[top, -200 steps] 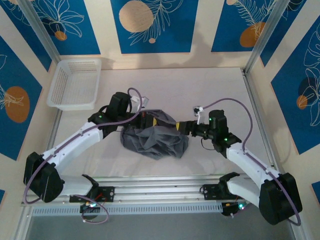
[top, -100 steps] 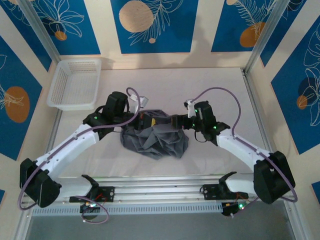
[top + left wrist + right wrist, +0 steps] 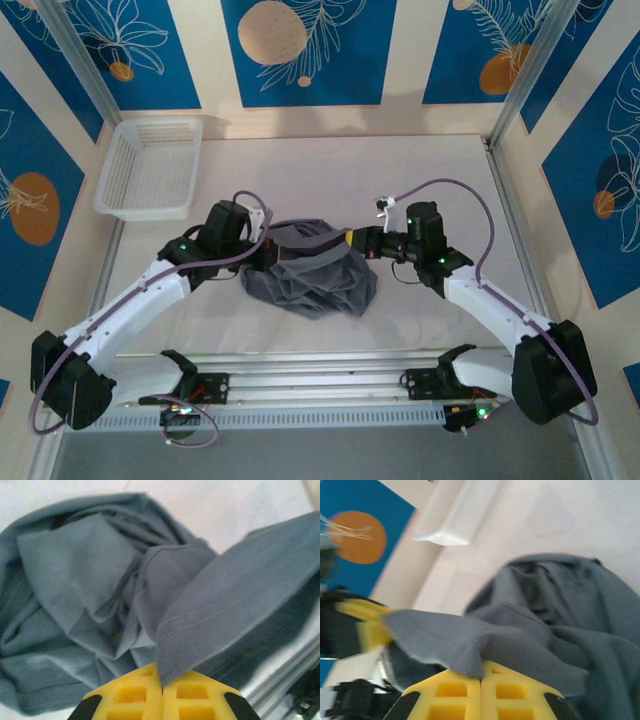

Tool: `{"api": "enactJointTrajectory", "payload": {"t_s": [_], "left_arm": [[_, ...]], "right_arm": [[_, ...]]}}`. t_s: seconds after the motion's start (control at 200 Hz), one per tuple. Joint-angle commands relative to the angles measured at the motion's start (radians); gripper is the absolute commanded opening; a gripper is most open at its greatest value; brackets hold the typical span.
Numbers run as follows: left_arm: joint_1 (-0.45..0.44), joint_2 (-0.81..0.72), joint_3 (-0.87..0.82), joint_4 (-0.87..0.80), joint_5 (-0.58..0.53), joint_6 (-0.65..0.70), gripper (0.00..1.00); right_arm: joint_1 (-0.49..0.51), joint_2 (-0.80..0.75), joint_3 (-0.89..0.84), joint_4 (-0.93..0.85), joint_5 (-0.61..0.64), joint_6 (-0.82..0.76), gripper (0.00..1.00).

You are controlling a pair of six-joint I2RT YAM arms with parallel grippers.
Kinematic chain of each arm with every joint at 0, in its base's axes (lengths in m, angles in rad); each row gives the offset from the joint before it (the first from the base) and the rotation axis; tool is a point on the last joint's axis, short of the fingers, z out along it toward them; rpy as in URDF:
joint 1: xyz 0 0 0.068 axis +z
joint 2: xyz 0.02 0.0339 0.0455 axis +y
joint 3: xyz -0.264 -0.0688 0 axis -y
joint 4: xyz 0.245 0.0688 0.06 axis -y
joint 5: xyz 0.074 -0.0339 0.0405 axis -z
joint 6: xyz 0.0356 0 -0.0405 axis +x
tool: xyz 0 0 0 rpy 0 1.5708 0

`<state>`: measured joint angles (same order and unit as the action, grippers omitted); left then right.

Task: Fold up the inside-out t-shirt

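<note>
Right jaws, open a moment ago, have now clamped shut on an edge of the inside-out t-shirt (image 3: 318, 285); left jaws are pinched tight on its stitched hem. A band of cloth now spans between them, above the crumpled heap in the middle of the surface (image 3: 450, 180). Probably the start of spreading it flat; no fold made yet.

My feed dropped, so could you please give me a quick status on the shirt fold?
Left gripper shut on t-shirt hem. Right gripper shut on same edge, band raised between them. Basket far left, clear.
</note>
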<state>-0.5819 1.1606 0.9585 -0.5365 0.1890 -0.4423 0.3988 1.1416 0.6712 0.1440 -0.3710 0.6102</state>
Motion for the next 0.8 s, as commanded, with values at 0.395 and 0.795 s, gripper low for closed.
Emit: {"api": "enactJointTrajectory", "payload": {"t_s": [0.395,0.795], "left_arm": [[0.135,-0.225,-0.174,0.044,-0.118,-0.069,0.39],[0.139,-0.416,-0.313,0.123,-0.142,-0.140,0.51]], "right_arm": [[0.206,0.214,0.260,-0.010,0.012,-0.004,0.05],[0.299,0.377,0.512,-0.139,0.156,-0.073,0.56]]}}
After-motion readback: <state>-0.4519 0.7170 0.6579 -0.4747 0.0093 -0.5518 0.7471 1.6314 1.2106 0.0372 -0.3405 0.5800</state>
